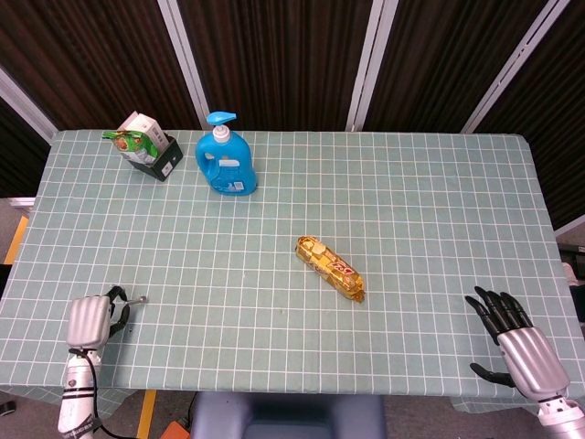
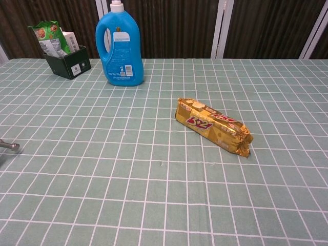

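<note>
My left hand [image 1: 92, 318] rests at the table's near left corner, its dark fingers pinching a small metal bolt. The end of the silver bolt [image 2: 9, 146] pokes in at the left edge of the chest view. My right hand [image 1: 512, 337] lies at the near right corner with its fingers spread, holding nothing; the chest view does not show it. A gold biscuit pack [image 1: 330, 268] [image 2: 212, 126] lies slantwise in the middle of the table, well away from both hands.
A blue detergent bottle [image 1: 225, 163] [image 2: 119, 46] stands at the back left. Beside it a black box [image 1: 154, 155] [image 2: 66, 64] holds a green packet and a small carton. The green checked tablecloth [image 1: 430, 201] covers the whole table.
</note>
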Tool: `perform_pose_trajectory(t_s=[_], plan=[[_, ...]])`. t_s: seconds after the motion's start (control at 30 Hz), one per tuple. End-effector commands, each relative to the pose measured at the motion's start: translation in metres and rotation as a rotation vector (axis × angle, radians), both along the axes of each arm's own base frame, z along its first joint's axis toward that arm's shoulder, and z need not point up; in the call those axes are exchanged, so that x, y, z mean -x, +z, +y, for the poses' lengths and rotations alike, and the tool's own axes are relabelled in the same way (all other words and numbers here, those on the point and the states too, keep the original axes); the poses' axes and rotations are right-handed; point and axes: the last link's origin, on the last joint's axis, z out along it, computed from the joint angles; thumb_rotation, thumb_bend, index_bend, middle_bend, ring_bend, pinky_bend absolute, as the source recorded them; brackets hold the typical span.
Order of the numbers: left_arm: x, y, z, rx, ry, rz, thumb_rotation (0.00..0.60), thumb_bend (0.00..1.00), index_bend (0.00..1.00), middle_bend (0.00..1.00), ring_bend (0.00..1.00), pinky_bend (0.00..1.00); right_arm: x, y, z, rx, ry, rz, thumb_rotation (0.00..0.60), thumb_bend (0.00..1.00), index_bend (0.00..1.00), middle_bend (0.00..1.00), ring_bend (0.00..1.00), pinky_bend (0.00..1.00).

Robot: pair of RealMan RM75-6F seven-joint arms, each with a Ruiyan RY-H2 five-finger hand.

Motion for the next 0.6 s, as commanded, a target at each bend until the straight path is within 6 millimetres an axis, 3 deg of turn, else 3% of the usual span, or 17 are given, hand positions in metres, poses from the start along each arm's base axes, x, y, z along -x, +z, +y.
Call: perform_pose_trajectory(t_s=[0.03,0.6], plan=[[-0.002,0.001,0.001,0.005,-0.006,0.009,0.6,0.42,0.54,1.0,1.0,1.0,0.0,0.0,0.0,0.0,0.0,0.0,0.6,0.15,0.0,0.0,0.0,0.0],[-0.029,0.009,0.003,0.112,-0.031,0.248,0.6,0.41,0.53,1.0,1.0,1.0,0.0,-0.001,0.0,-0.004,0.001,0.004,0.6,0.15,0.0,0.0,0.0,0.0]])
